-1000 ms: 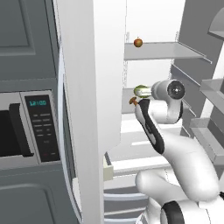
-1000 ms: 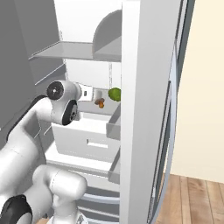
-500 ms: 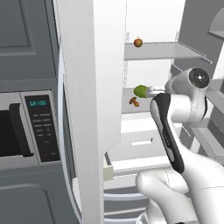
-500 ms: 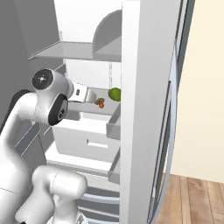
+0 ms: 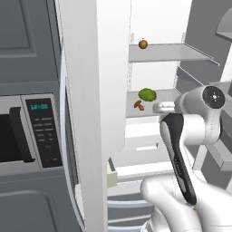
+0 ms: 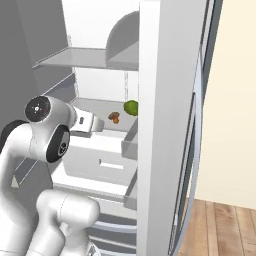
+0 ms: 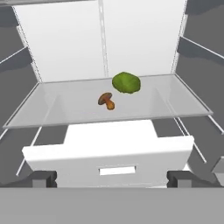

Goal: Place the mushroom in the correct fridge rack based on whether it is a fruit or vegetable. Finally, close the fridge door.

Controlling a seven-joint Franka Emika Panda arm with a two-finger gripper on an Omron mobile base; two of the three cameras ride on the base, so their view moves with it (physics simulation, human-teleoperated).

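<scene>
The arm (image 5: 195, 136) is glossy white, built of thick rounded segments. A black strip with a grey border runs along one link. Each joint ends in a dark round cap with a pale ring and centre dot. The wrist block is pale grey.

The middle glass shelf (image 7: 175, 103) inside the fridge carries two things. A small brown mushroom (image 7: 106, 100) lies on it near the centre, tipped on its side. A green leafy vegetable (image 7: 126, 82) sits just beyond it, farther back and slightly to the right, close by but apart from it. Above, the upper shelf (image 5: 174, 51) holds one small round reddish fruit (image 5: 142, 44) near its left end. Below the middle shelf stands a white drawer (image 7: 109, 162), shut.
</scene>
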